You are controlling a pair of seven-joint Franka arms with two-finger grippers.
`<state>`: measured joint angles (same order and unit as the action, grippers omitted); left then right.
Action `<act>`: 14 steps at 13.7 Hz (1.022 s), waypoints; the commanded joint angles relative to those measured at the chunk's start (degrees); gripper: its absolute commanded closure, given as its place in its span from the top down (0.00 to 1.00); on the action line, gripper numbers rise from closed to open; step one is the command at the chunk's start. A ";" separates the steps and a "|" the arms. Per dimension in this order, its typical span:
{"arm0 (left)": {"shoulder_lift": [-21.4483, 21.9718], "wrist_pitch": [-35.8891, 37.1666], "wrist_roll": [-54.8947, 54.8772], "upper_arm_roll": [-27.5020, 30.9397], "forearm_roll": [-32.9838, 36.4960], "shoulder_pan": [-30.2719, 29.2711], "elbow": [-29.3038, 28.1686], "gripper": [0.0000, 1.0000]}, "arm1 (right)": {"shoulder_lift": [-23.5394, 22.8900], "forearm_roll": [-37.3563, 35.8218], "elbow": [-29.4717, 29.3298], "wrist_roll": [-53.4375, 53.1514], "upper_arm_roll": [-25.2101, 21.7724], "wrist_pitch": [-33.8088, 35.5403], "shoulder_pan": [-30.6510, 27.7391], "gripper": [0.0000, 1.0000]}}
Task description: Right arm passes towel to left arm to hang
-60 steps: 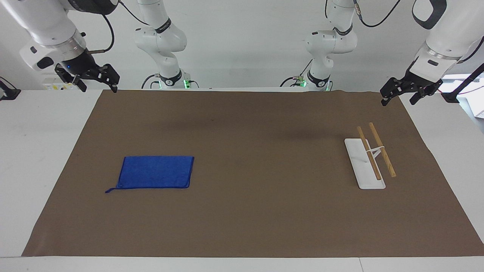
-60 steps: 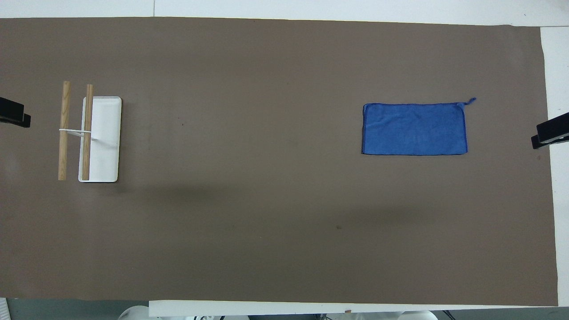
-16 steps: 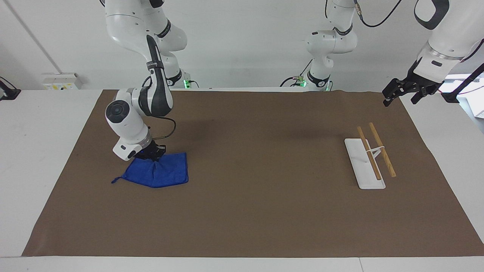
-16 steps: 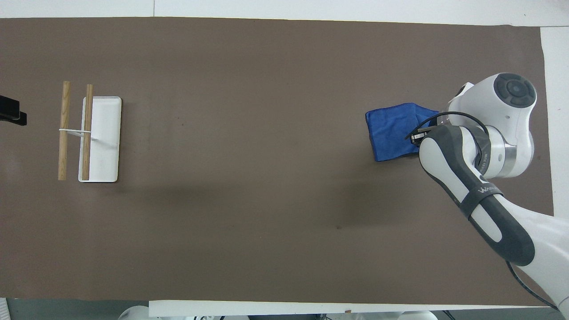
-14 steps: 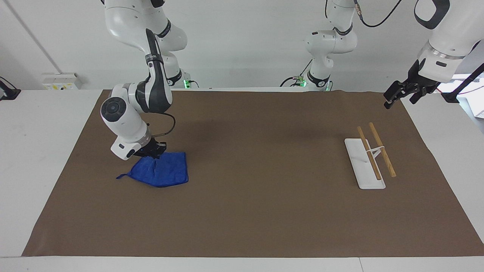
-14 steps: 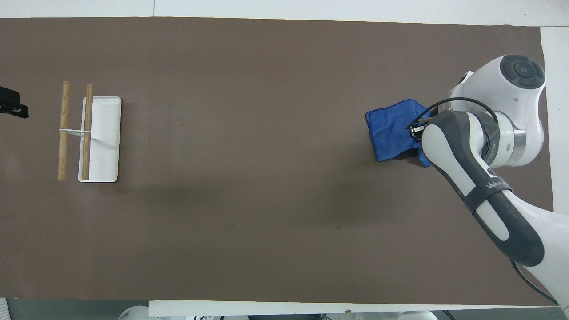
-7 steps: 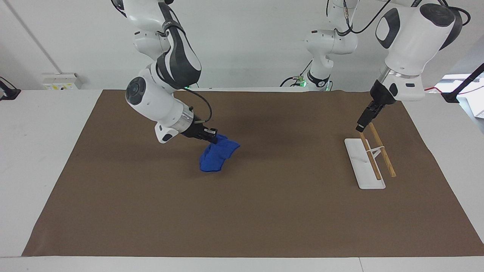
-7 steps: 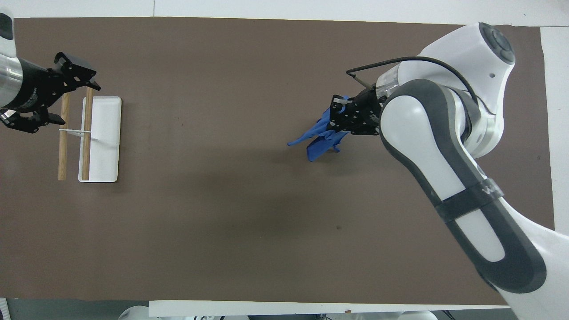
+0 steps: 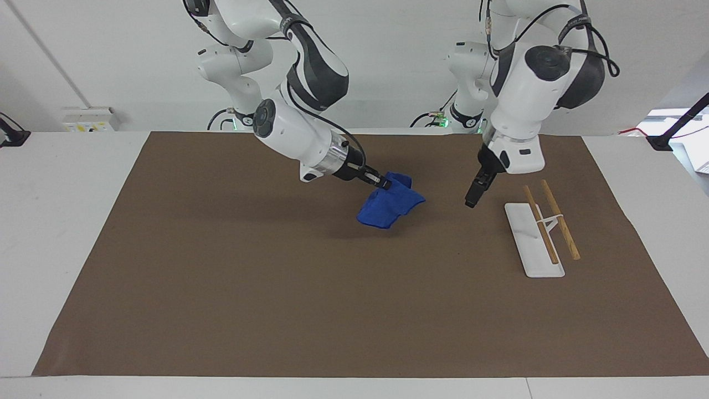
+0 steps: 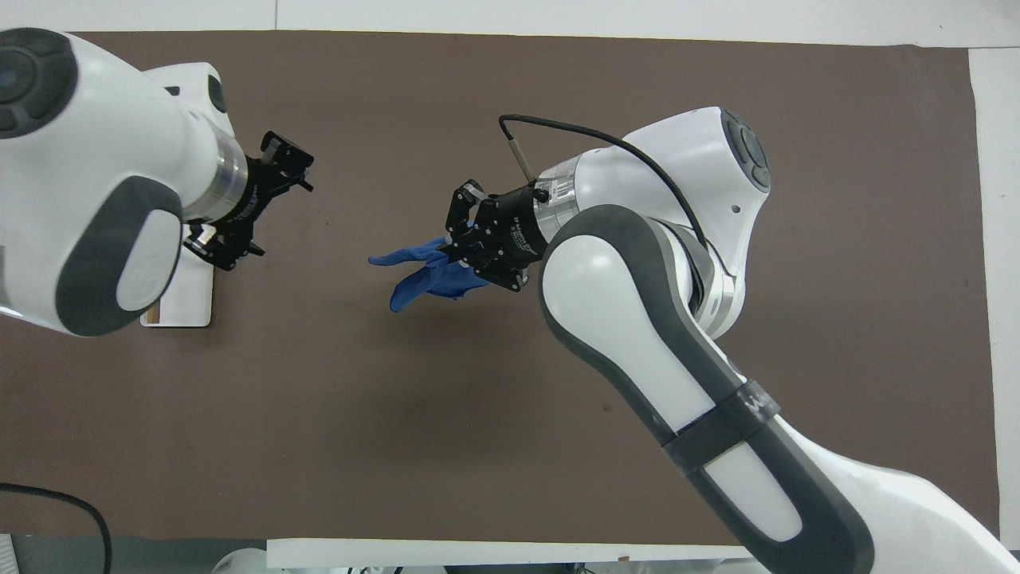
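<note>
We see a long table covered by a brown mat (image 9: 221, 288), with two white robot arms reaching out over its middle. The right gripper (image 9: 381, 183) has its fingers clamped on the towel (image 9: 389, 207), a small bright blue cloth that hangs bunched and crumpled from the fingertips, lifted clear of the mat (a soft shadow lies on the mat below it). In the overhead view the towel (image 10: 422, 271) trails from the right gripper (image 10: 456, 243) toward the left arm's end of the table, its loose end pointing at the other claw. The left gripper (image 9: 471, 199) is up in the air over the mat, between the towel and the rack, and apart from the cloth, with bare mat showing between them. From above, the left gripper (image 10: 275, 203) has its two fingers spread wide with nothing between them, its opening turned toward the towel. The rack (image 9: 545, 224) stands toward the left arm's end of the table: a flat white base carrying two parallel wooden rails on a thin white support, with nothing on the rails. From above, the left arm covers most of the rack (image 10: 191, 299).
</note>
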<state>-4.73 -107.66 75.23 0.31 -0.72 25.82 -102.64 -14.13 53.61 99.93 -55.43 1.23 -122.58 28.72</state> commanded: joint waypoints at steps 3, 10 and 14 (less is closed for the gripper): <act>1.13 -1.85 6.51 0.92 0.28 4.06 -5.37 0.98 | -0.19 5.72 -0.17 -2.66 -0.18 -0.73 1.07 0.00; 1.39 -2.56 6.16 0.66 0.20 5.65 -5.82 0.48 | -0.19 5.63 0.27 -3.63 -0.18 -2.67 2.48 0.01; 1.39 -2.29 5.19 0.66 0.20 6.18 -5.73 0.04 | 0.07 5.54 0.97 -3.37 -0.18 -2.67 2.48 0.01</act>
<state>-4.96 -109.05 80.96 0.30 -0.72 30.93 -106.43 -14.29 58.17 100.44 -58.50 1.13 -124.58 31.07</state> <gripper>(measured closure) 0.828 0.925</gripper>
